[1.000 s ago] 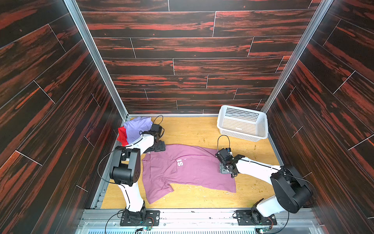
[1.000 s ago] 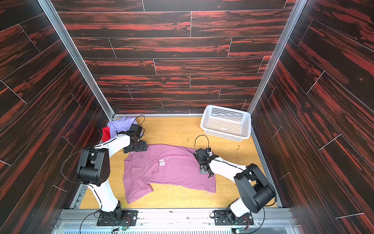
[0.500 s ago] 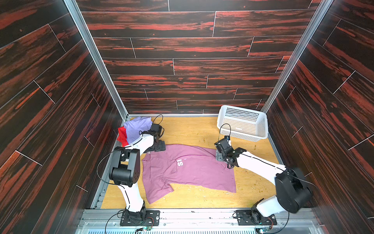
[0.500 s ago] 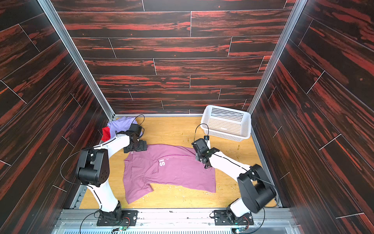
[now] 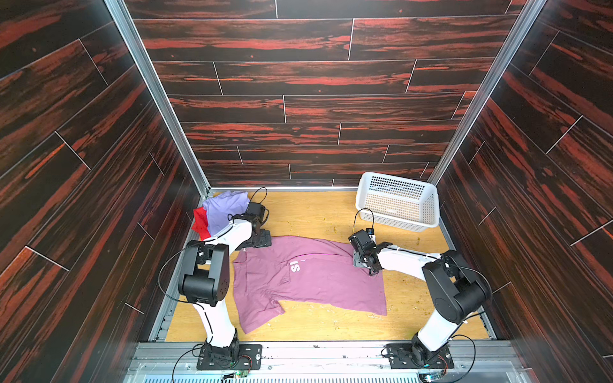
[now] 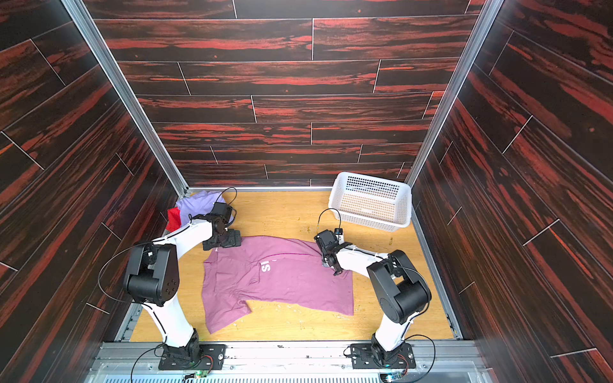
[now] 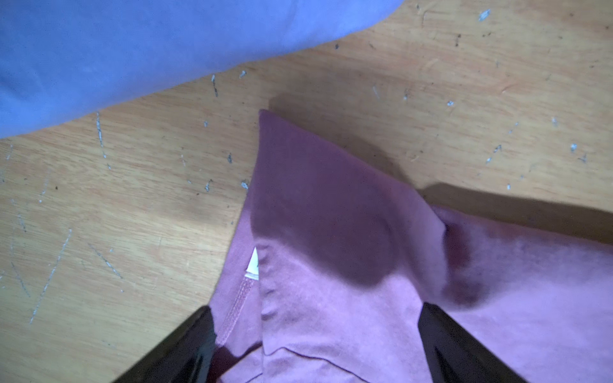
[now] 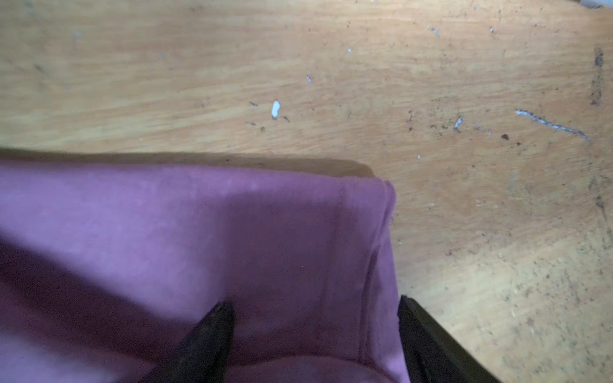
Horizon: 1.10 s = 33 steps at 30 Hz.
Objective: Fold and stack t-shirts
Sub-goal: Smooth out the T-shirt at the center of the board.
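Observation:
A pink-mauve t-shirt (image 5: 308,282) (image 6: 282,282) with white lettering lies spread across the wooden table. My left gripper (image 5: 260,242) (image 6: 225,242) is down at its far left corner. In the left wrist view the left gripper (image 7: 316,310) is open, with a folded point of the mauve cloth (image 7: 331,232) between its jaws. My right gripper (image 5: 365,262) (image 6: 330,265) is at the far right corner. In the right wrist view it (image 8: 314,303) is open astride the hemmed corner (image 8: 298,232). A lavender t-shirt (image 5: 225,212) (image 7: 132,49) lies on a red one (image 5: 200,223) at the back left.
A white perforated basket (image 5: 396,215) (image 6: 371,207) stands at the back right against the wall. Dark wood-patterned walls close in the table on three sides. Bare scratched wood (image 8: 331,83) lies beyond the shirt's far edge.
My right gripper has moved from the shirt's right side toward its far right corner and now sits over the hem. The left arm has not moved.

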### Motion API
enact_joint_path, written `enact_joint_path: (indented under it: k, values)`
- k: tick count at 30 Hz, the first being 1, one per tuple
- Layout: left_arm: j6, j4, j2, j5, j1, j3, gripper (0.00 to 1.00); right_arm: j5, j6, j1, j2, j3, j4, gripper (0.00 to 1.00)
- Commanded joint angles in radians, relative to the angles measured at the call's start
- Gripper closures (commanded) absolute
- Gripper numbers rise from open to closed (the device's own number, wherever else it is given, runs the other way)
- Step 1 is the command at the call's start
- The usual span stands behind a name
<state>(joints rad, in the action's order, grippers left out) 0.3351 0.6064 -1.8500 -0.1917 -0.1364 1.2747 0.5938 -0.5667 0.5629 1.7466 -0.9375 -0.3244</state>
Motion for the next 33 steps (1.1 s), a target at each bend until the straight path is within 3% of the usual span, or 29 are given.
enact_joint_path:
  k: [1,15,22,27,33]
  values:
    - [-0.013,0.032,0.017,-0.015,0.008,0.006,0.0,-0.029,0.006,-0.011,0.059,-0.036,0.013,0.18]
    - [-0.019,0.039,0.018,-0.019,0.014,0.009,0.0,0.025,0.066,-0.038,0.246,-0.237,0.001,0.18]
    - [-0.007,0.017,0.092,0.023,0.014,-0.031,0.0,0.045,0.099,-0.037,0.06,-0.157,0.099,0.15]
    - [0.042,-0.022,0.29,0.111,0.01,-0.154,0.0,0.036,0.104,-0.036,-0.094,-0.121,0.124,0.14]
    - [0.109,0.072,0.47,0.058,-0.023,-0.272,0.0,-0.026,0.116,-0.014,-0.16,-0.101,0.069,0.13]
